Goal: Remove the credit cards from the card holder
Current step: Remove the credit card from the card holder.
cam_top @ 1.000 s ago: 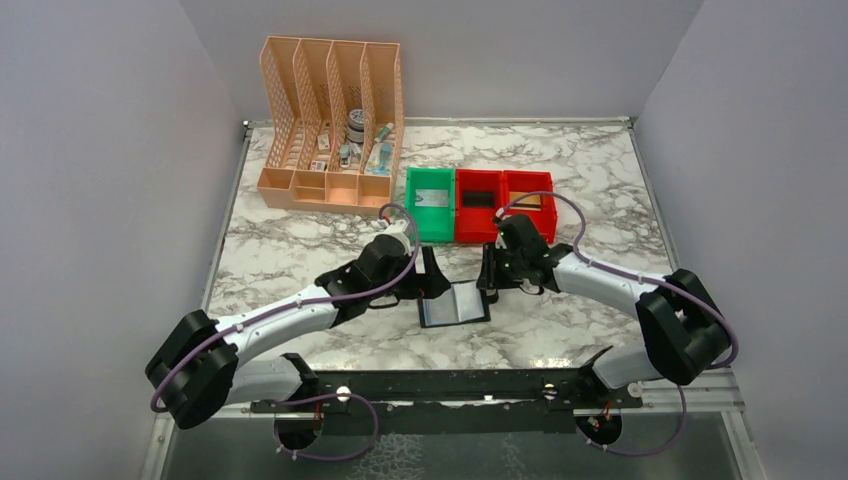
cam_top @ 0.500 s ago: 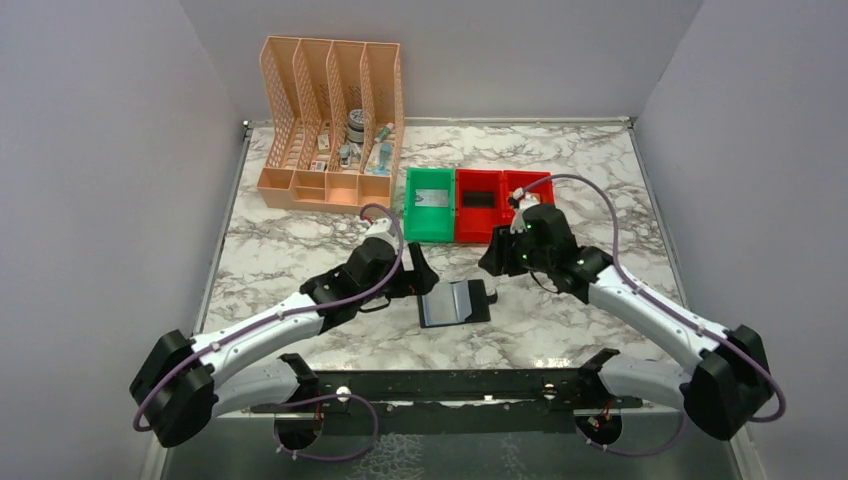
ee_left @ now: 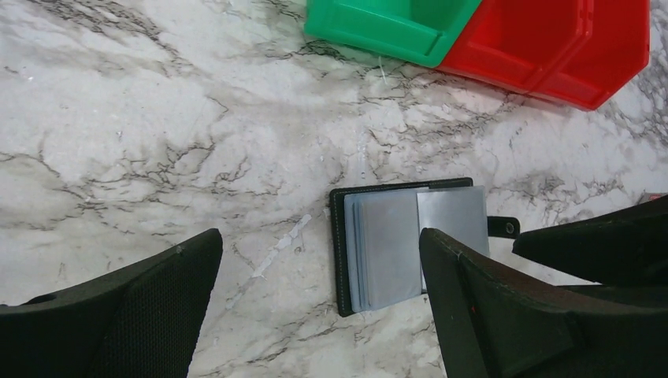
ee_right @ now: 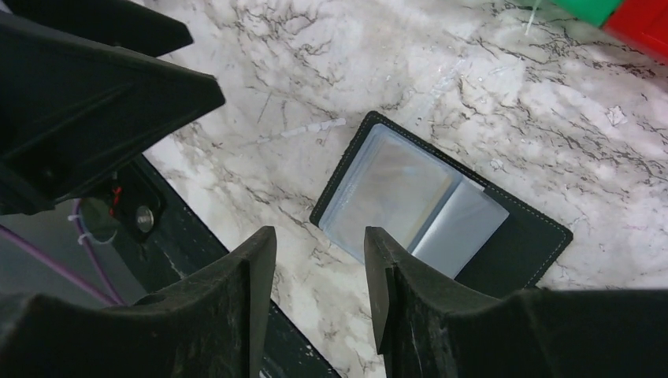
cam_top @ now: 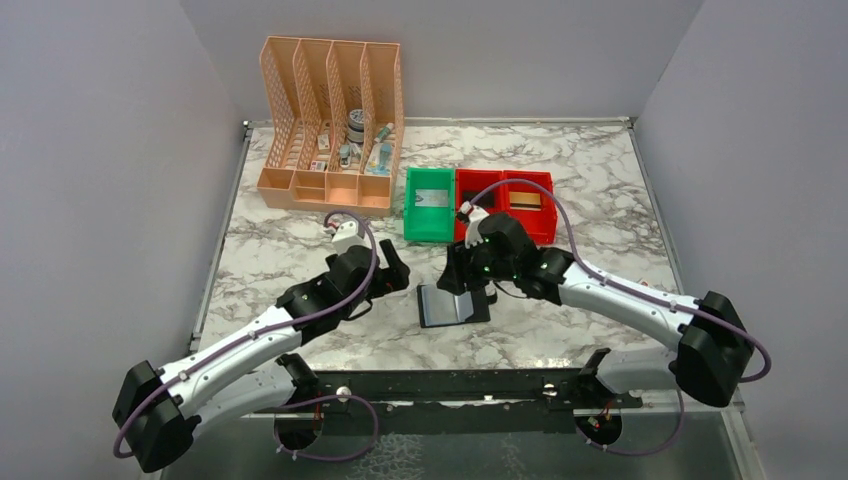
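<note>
The holder [cam_top: 453, 305] lies open on the table [cam_top: 300, 250], between my arms. My left pincer [ee_left: 319, 236] gapes wide and empty. My right pincer [ee_right: 319, 236] hovers over the holder, part-spread, grasping nothing. The cards [ee_right: 390, 177] will likely be thin, stiff and slick, so I'd pinch an exposed edge. My right wrist view hints at a tan one inside the clear sleeves, which the overhead view does not show.

One card holder [cam_top: 445, 308], two red bins [cam_top: 478, 176], one green bin [cam_top: 410, 205], one peach organizer [cam_top: 280, 110].

No legible text, label or number anywhere in view
</note>
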Robot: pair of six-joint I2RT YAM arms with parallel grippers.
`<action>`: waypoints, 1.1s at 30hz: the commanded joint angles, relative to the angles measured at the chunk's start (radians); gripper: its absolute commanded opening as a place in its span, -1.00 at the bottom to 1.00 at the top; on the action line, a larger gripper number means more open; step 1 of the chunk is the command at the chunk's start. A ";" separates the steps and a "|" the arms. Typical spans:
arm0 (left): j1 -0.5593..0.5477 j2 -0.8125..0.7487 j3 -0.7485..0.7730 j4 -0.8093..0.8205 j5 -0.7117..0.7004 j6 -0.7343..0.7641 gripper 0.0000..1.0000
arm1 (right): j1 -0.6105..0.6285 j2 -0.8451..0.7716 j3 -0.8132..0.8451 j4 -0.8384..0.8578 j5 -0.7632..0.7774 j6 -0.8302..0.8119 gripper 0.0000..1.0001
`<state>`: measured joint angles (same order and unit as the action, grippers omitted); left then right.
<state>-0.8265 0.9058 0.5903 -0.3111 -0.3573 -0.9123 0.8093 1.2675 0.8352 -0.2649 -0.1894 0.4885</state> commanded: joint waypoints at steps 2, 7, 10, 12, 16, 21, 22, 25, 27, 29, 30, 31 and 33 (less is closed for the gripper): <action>0.003 -0.072 -0.035 -0.079 -0.107 -0.054 0.99 | 0.041 0.081 0.075 -0.048 0.165 0.010 -0.03; 0.003 -0.131 -0.072 -0.093 -0.136 -0.088 0.98 | 0.083 0.234 0.139 -0.102 0.181 0.004 0.21; 0.004 -0.163 -0.086 -0.101 -0.138 -0.089 0.98 | 0.087 0.292 0.168 -0.098 0.151 -0.004 0.22; 0.004 -0.178 -0.096 -0.105 -0.140 -0.093 0.98 | 0.089 0.323 0.192 -0.120 0.170 0.016 0.22; 0.004 -0.182 -0.103 -0.105 -0.144 -0.117 0.98 | 0.094 0.347 0.188 -0.131 0.224 0.058 0.27; 0.004 -0.140 -0.085 -0.105 -0.138 -0.131 0.98 | 0.103 0.407 0.206 -0.160 0.230 0.075 0.33; 0.004 -0.130 -0.082 -0.103 -0.133 -0.137 0.98 | 0.103 0.418 0.210 -0.167 0.238 0.084 0.34; 0.004 -0.105 -0.065 -0.105 -0.113 -0.147 0.96 | 0.103 0.443 0.219 -0.155 0.204 0.108 0.37; 0.004 -0.097 -0.058 -0.103 -0.097 -0.156 0.96 | 0.107 0.445 0.215 -0.128 0.186 0.121 0.37; 0.004 -0.089 -0.051 -0.095 -0.088 -0.142 0.96 | 0.110 0.458 0.207 -0.121 0.216 0.138 0.37; 0.005 -0.084 -0.048 -0.089 -0.087 -0.129 0.96 | 0.110 0.468 0.205 -0.131 0.249 0.150 0.36; 0.005 -0.078 -0.043 -0.088 -0.089 -0.116 0.96 | 0.109 0.479 0.205 -0.146 0.276 0.156 0.34; 0.004 -0.067 -0.033 -0.088 -0.089 -0.099 0.96 | 0.110 0.498 0.204 -0.170 0.315 0.158 0.28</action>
<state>-0.8257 0.8238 0.5060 -0.4061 -0.4599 -1.0412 0.9104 1.7187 1.0294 -0.4042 0.0273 0.6067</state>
